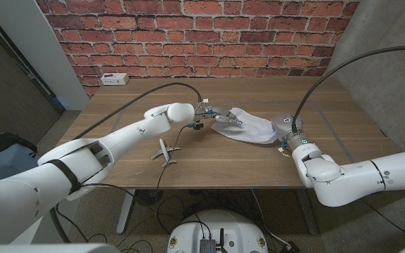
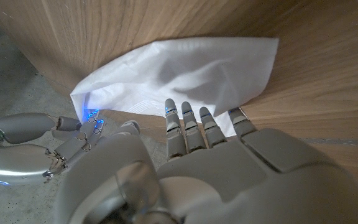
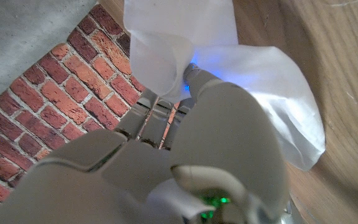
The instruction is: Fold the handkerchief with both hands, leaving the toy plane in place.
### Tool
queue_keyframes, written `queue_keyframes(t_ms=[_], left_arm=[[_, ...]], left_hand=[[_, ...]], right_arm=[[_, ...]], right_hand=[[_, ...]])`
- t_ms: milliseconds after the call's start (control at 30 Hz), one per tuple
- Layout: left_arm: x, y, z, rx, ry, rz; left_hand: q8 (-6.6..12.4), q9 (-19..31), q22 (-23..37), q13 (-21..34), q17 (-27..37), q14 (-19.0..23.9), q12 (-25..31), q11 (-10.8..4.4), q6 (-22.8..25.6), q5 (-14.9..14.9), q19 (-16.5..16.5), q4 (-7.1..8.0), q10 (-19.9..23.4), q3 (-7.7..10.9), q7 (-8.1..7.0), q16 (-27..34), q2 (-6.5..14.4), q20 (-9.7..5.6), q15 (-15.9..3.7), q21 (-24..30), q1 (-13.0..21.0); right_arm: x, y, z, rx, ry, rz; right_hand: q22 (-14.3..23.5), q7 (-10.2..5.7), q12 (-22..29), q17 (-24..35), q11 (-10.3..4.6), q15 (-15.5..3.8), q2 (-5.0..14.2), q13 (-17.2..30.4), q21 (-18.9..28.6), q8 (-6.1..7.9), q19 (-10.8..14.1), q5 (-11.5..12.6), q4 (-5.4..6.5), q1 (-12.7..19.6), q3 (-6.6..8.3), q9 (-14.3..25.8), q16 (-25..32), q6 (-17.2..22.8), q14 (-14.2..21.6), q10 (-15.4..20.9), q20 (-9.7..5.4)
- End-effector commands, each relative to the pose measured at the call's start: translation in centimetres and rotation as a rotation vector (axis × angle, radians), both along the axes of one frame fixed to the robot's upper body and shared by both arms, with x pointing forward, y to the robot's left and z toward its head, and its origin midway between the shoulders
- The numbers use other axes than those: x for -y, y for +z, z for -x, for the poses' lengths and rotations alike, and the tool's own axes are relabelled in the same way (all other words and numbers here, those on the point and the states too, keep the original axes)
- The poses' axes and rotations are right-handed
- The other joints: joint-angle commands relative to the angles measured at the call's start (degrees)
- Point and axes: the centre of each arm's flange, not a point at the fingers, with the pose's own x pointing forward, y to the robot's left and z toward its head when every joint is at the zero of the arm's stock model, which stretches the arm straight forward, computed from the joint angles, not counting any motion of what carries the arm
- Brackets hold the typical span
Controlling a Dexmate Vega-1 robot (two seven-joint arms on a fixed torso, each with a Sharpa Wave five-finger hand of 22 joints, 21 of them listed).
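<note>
Both robot hands are at the white handkerchief (image 1: pixel 248 126) at mid-table (image 1: pixel 259 165), the left hand (image 1: pixel 216 114) open over its left end, the right hand (image 1: pixel 285 128) clutching its right side, the toy plane (image 1: pixel 164 151) lying nearby, apart.

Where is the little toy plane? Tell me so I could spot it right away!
Look at the wooden table in front of the brick wall. Near its front edge, just beside the robot's long white left arm, lies the toy plane. It is small, pale and winged, lying apart from the white handkerchief that both hands are working on.
</note>
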Motion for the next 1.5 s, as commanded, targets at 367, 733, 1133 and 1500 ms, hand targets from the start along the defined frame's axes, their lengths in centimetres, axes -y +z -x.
queue_keyframes(t_ms=[367,733,1133,1500], left_arm=[[-1.1,-0.9,0.3,-0.025,0.031,0.001],[-1.9,-1.0,-0.1,-0.036,0.04,0.014],[-2.5,-1.0,-0.4,-0.049,0.036,0.022],[-3.2,-1.0,-0.3,-0.053,0.047,0.02]], left_hand=[[-0.35,0.17,0.29,0.08,0.14,1.26,0.26,0.31,0.59,0.19,0.38,0.19,0.88,0.07,0.14,0.23,0.03,0.16,0.14,0.37,-1.31],[-0.53,0.17,0.29,0.09,0.14,1.38,0.18,0.24,0.6,0.21,0.36,0.25,1.02,0.01,0.09,0.13,-0.04,0.1,0.1,0.31,-1.83],[-0.7,0.18,0.29,0.1,0.14,1.49,0.08,0.52,0.56,0.23,0.56,0.29,1.13,-0.05,0.18,0.04,-0.12,0.34,0.16,0.33,-2.37],[-0.83,0.18,0.29,0.1,0.13,1.65,0.02,0.58,0.45,0.25,0.66,0.25,1.24,-0.06,0.22,0.02,-0.17,0.38,0.27,0.32,-2.68]], right_arm=[[-2.2,5.2,-0.8,0.055,0.079,0.388],[-2.9,7.6,-1.0,0.154,0.108,0.501],[-3.6,8.9,-1.9,0.253,0.079,0.54],[-3.1,9.9,-2.9,0.332,0.028,0.528]], right_hand=[[0.37,-0.76,0.72,0.42,-1.26,-8.23,0.04,0.12,1.06,0.01,-0.26,-0.18,0.24,0.92,-0.77,0.22,-0.85,1.0,0.42,0.9,-1.37],[0.47,-0.96,1.02,0.71,-1.52,-8.26,0.0,0.3,1.7,0.2,-0.51,-0.16,0.23,1.32,-1.15,0.33,-1.17,1.72,0.89,1.58,-1.87],[0.5,-1.3,1.16,0.91,-1.84,-8.24,-0.22,0.41,2.14,0.23,-1.43,-0.07,0.21,1.7,-1.53,0.43,-1.75,2.01,1.19,1.99,-2.23],[0.41,-1.51,1.28,1.06,-1.0,-8.24,-0.44,0.28,2.68,0.35,-2.44,0.09,0.32,1.92,-1.94,0.48,-2.49,2.61,1.83,2.8,-2.31]])
